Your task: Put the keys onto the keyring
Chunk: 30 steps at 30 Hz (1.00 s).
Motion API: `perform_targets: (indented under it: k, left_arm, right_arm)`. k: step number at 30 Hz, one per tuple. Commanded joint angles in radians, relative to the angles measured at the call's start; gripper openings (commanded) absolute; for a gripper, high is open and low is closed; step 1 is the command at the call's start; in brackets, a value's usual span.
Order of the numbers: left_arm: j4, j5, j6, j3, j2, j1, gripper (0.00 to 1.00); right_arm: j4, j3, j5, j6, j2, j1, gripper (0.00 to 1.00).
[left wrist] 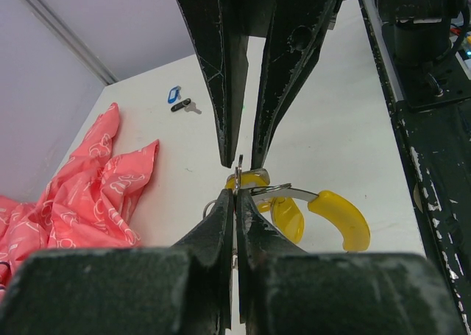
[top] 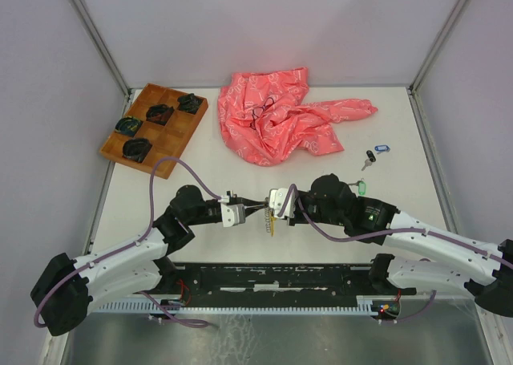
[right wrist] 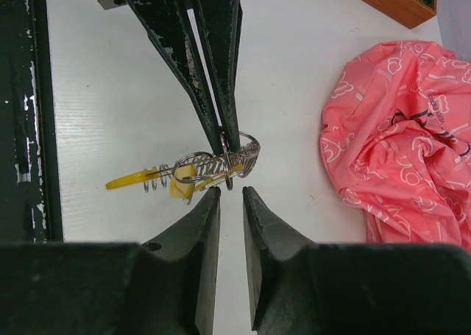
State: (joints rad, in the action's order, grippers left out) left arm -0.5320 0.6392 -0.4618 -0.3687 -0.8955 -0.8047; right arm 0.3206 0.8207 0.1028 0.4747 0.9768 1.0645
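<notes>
Keyring (right wrist: pixel 249 152) with a yellow key (right wrist: pixel 132 179) is being pinched by left fingers (left wrist: pixel 213 239); right fingers (right wrist: pixel 200 232) are slightly spread and closing just beside it.

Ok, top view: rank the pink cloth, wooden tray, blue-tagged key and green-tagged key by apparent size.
1. pink cloth
2. wooden tray
3. blue-tagged key and green-tagged key: both tiny and look alike, so not ranked.
</notes>
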Motion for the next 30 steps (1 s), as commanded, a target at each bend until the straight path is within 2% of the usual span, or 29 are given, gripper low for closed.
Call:
perform_targets:
  k: [1,9,19,30]
  left_arm:
    - [-0.074,0.028,0.031,-0.003,0.011,-0.002,0.03]
    - [-0.074,0.034,0.031,-0.008,-0.001,-0.002,0.03]
    - [-0.052,0.036,0.031,-0.019,-0.014,-0.003,0.03]
    - [0.04,0.006,0.036,-0.059,-0.025,-0.003,0.03]
  right_arm:
    - [-0.064,0.002,0.028,-0.017,-0.01,-0.006,0.25]
    - [-0.061,0.01,0.04,-0.016,-0.007,-0.009,0.18]
    - [-0.049,0.041,0.067,-0.02,0.009,-0.008,0.01]
    - [-0.005,0.083,0.077,0.01,0.02,-0.008,0.01]
